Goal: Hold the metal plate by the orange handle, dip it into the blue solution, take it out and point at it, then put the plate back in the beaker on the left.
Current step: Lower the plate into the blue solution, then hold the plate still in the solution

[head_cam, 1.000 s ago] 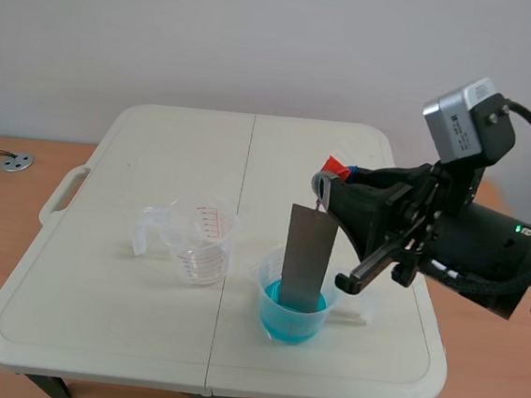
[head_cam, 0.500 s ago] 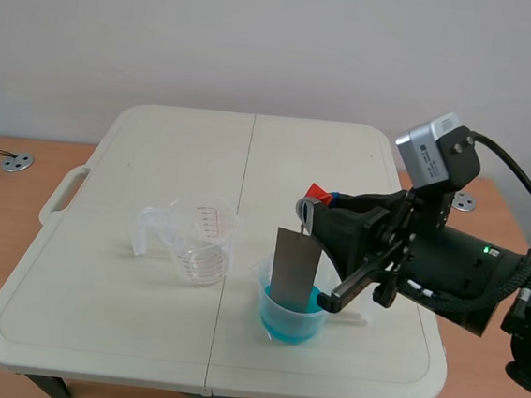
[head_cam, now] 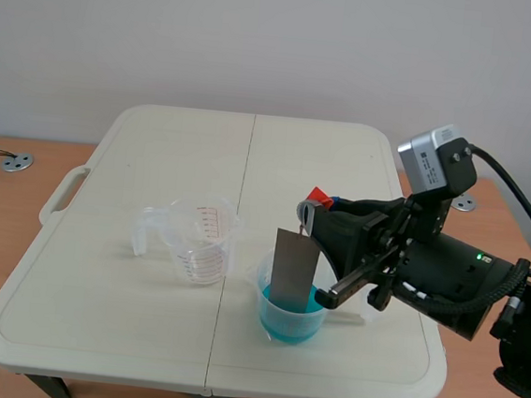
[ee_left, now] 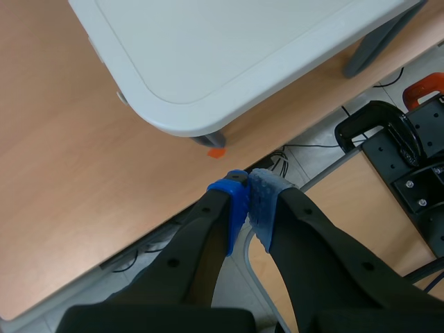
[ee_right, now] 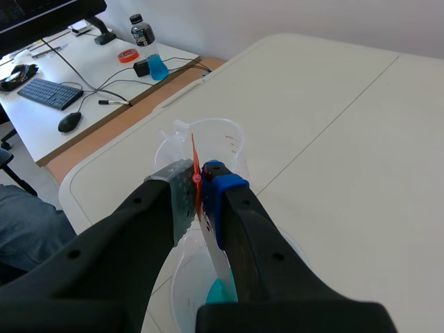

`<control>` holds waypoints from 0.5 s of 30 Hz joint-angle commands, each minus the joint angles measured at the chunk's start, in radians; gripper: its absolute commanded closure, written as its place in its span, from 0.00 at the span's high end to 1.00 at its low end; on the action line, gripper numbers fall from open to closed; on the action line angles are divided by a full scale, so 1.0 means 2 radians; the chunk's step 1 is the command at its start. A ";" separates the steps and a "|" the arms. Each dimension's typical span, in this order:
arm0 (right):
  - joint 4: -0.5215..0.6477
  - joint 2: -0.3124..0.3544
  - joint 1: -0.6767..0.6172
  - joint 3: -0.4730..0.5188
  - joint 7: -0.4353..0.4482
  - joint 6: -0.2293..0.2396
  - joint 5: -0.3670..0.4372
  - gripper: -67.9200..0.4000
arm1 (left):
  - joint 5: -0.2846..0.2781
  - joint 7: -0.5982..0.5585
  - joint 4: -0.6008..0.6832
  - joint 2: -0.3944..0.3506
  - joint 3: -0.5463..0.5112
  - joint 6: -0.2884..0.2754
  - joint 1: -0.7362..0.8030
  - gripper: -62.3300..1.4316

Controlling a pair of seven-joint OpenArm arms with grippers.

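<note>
A grey metal plate [head_cam: 293, 269] hangs upright with its lower end in the blue solution of a clear beaker [head_cam: 289, 314] near the table's front middle. Its orange handle [head_cam: 318, 196] is pinched by my right gripper [head_cam: 317, 206], which is shut on it just above the beaker. In the right wrist view the orange handle [ee_right: 195, 177] sits between the pads, with the plate [ee_right: 216, 254] going down into the blue solution [ee_right: 220, 291]. An empty clear beaker [head_cam: 203, 241] with red markings stands to the left. My left gripper [ee_left: 248, 206] is shut on nothing, off the table above the floor.
The white folding table [head_cam: 155, 170] has a carry handle [head_cam: 62, 193] on its left edge. A desk [ee_right: 83, 62] with a keyboard, mouse and bottle lies beyond the table in the right wrist view. The table's corner [ee_left: 173, 118] and a black clamp [ee_left: 388, 132] show by the left gripper.
My right arm has come left and down, lowering the plate deeper into the blue solution. In the last half second it has barely moved.
</note>
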 commanded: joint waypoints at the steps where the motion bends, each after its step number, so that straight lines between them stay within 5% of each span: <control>1: -0.001 0.003 0.002 0.000 -0.004 0.006 -0.003 0.03 | -0.003 -0.005 0.005 0.000 0.001 0.000 0.000 0.05; 15: -0.001 0.003 0.008 0.000 -0.004 0.006 -0.010 0.03 | -0.003 -0.005 0.005 0.000 0.001 0.000 0.000 0.05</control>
